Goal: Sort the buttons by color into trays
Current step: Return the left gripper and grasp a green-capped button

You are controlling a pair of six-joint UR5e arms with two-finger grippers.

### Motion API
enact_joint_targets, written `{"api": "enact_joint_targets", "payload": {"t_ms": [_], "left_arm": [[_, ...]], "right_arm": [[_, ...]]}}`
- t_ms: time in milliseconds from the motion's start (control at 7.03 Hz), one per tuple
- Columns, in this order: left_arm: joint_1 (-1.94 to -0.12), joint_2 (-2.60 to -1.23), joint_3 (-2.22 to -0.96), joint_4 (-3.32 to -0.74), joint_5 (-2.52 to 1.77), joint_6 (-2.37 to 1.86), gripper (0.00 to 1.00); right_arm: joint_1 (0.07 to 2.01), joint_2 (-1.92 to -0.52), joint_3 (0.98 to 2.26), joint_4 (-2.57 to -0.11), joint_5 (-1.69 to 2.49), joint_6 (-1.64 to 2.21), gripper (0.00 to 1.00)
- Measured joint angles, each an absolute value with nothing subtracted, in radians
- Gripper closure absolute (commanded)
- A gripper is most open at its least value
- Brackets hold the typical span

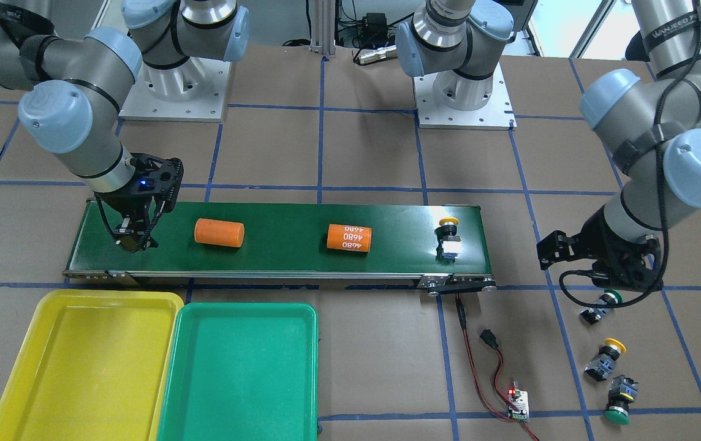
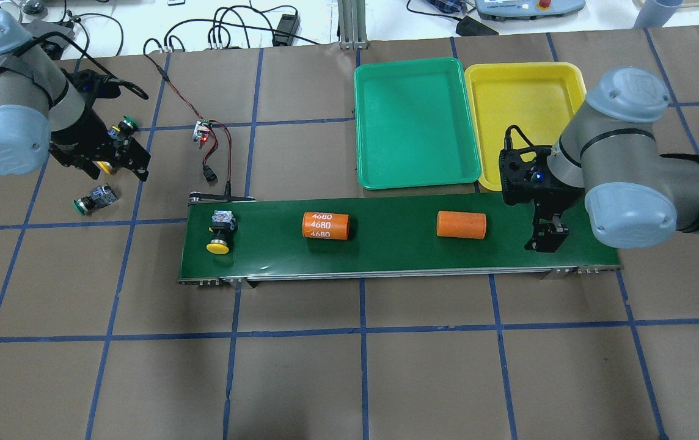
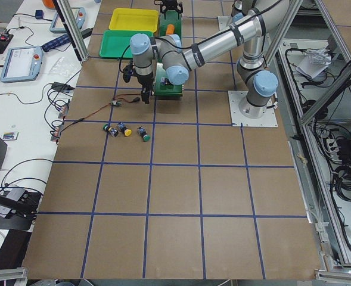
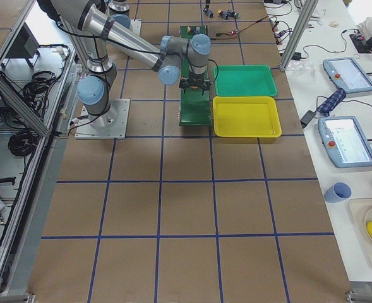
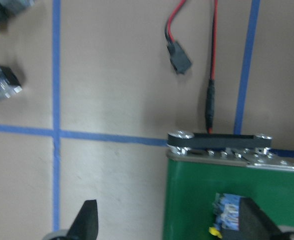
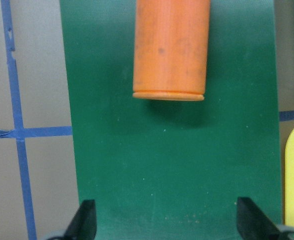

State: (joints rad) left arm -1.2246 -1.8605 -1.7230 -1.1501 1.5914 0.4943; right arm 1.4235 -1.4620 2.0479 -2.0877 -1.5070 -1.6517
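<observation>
Left claw (image 5: 167, 220) is seen spread wide with nothing between the fingers, hung over the surface (image 2: 325, 366) just off the belt's left end. Three buttons lie on the surface near it, apparently on their sides: a green-capped button (image 2: 124, 125), a yellow-capped button (image 2: 104, 165) (half hidden under the claw in the overhead view) and a second green-capped button (image 2: 90, 201). A small circuit board (image 2: 201, 130) with red-black wires is set beside that belt end.

On the conveyor belt (image 2: 398, 253) a fourth button (image 2: 220, 232), yellow cap, is laid at the left end. Next come an orange cylinder marked 4680 (image 2: 325, 225) and a plain orange cylinder (image 2: 461, 224). Right claw (image 6: 166, 217) is held spread and unloaded above the belt's right end, just beside the yellow tray (image 2: 520, 98); the green tray (image 2: 417, 122) is set against that one. No button is in either tray, so sorting is judged barely started.

Step in hand, as judged: a green-capped button is to be taken from the surface by the left claw. The cylinders should be let pass. The button should be gripped across its black body, not the round cap (likely to slip), with the fingers squared to it. It should be lifted clear of the surface, then released low inside the green tray.
</observation>
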Motion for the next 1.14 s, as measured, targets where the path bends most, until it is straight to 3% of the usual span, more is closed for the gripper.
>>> {"api": "enact_joint_targets", "payload": {"t_ms": [711,1138], "left_arm": [[-1.128,-2.039,-1.681,-0.982,1.593,1.103,0.0],[-1.09,-2.1,-1.676,-0.932,1.592,1.219,0.03]], "right_arm": [[1.424,-1.456,2.048,-2.088,-1.509,-1.652,0.0],[1.424,-1.448,2.048,-2.09,-1.519,-1.653,0.0]]}}
